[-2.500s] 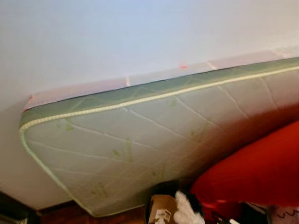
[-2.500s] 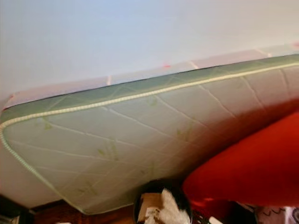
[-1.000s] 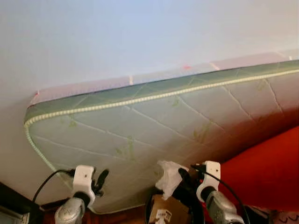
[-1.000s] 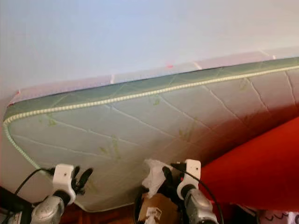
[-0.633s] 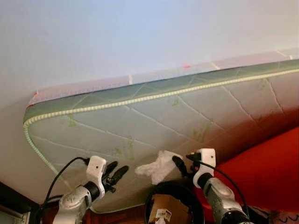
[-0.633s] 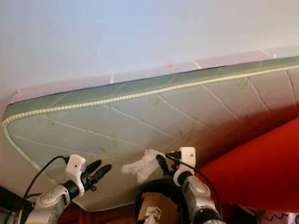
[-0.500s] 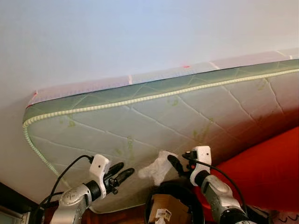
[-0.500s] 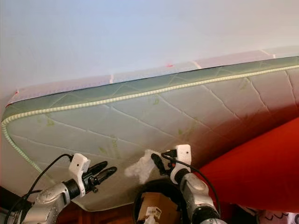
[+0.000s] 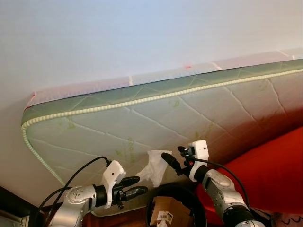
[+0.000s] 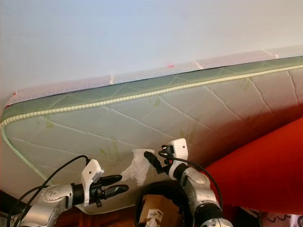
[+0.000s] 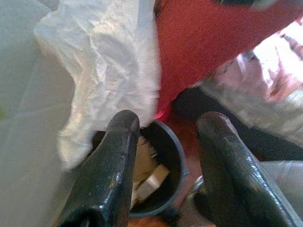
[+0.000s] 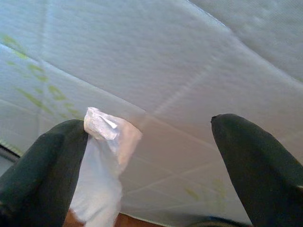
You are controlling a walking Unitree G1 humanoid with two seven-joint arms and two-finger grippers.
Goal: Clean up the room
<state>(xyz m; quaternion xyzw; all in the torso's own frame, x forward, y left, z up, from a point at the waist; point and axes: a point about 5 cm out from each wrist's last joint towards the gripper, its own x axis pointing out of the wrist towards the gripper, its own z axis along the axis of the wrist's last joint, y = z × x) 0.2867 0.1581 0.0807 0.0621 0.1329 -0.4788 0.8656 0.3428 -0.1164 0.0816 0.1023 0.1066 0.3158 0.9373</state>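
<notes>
Nearest, at the bottom of the head views, stands a round black bin [image 9: 176, 208] holding a brown cardboard piece with a white label and some pale scraps; the left wrist view looks down into the bin [image 11: 163, 165] and shows those cardboard bits inside. Just above the bin hangs a crumpled white tissue [image 9: 152, 166], dangling in the air over its left rim. The right gripper [image 9: 166, 159] reaches in from the right, and the tissue hangs from its tip; in the right wrist view the tissue [image 12: 106, 161] clings against one finger while the two fingers stand wide apart, so it seems stuck to a single finger rather than pinched. The left gripper [image 9: 134, 186] sits lower and to the left, pointing toward the tissue, its fingers parted with a narrow gap and holding nothing; the tissue [image 11: 104, 71] hangs just beyond their tips. A red cushion-like mass [image 9: 270, 175] lies to the right of the bin. Behind everything, a quilted pale green mattress [image 9: 142, 127] leans against the white wall [image 9: 118, 38].
</notes>
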